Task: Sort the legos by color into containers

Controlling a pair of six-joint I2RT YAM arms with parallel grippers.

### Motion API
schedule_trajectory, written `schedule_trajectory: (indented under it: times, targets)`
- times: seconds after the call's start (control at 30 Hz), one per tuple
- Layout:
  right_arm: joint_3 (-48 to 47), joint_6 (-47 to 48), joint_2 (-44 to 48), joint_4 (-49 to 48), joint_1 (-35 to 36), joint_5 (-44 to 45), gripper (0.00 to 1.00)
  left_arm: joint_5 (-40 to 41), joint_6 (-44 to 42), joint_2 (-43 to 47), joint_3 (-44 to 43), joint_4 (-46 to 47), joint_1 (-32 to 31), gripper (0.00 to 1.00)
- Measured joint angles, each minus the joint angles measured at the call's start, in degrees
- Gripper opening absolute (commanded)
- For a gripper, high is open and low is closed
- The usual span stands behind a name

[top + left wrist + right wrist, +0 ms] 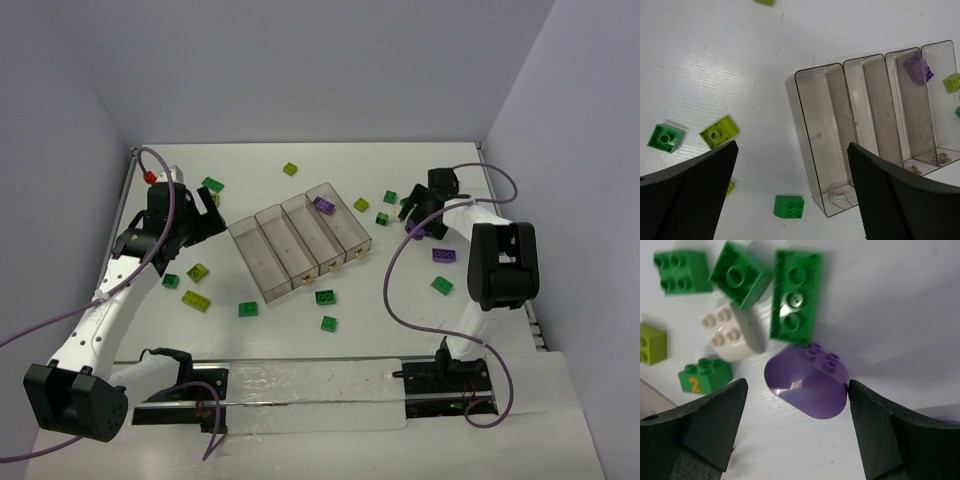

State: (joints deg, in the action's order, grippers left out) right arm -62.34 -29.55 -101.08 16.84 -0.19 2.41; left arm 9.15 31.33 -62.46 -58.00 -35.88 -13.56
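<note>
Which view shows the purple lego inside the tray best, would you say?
Left wrist: the purple lego sits large in the tray. The top view shows it small; the right wrist view misses it.

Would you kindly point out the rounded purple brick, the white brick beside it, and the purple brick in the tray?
rounded purple brick [805, 386]: right wrist view, smooth curved face.
white brick [733, 334]: right wrist view, its middle.
purple brick [918, 68] in the tray [802, 140]: left wrist view, its middle.
</note>
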Motion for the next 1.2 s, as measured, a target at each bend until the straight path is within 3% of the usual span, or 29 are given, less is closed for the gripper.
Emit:
schedule_trajectory:
  times: [0.3, 0.57, 0.93, 1.17, 1.2]
  targets:
    - [-0.1, 5.9, 1.9, 5.2, 7.2, -2.0, 0.88, 0.0, 0.0, 0.0, 0.0, 0.0, 0.0, 0.99]
    - [-7.4, 8.4, 2.2, 10.1, 7.3, 5.9, 0.86, 0.0, 0.0, 0.2, 0.0, 0.0, 0.0, 0.99]
    - [-10.7, 10.1, -6.7, 11.9, 7.3, 6.2, 0.73, 0.0, 0.0, 1.2, 0.0, 0.0, 0.0, 0.99]
    - [-10.9, 10.5, -7.4, 11.9, 7.3, 7.1, 0.39, 0.0, 0.0, 1.2, 0.0, 0.0, 0.0, 0.99]
    - [-10.9, 10.4, -7.5, 11.9, 7.3, 7.3, 0.37, 0.0, 0.0, 1.2, 0.0, 0.0, 0.0, 0.99]
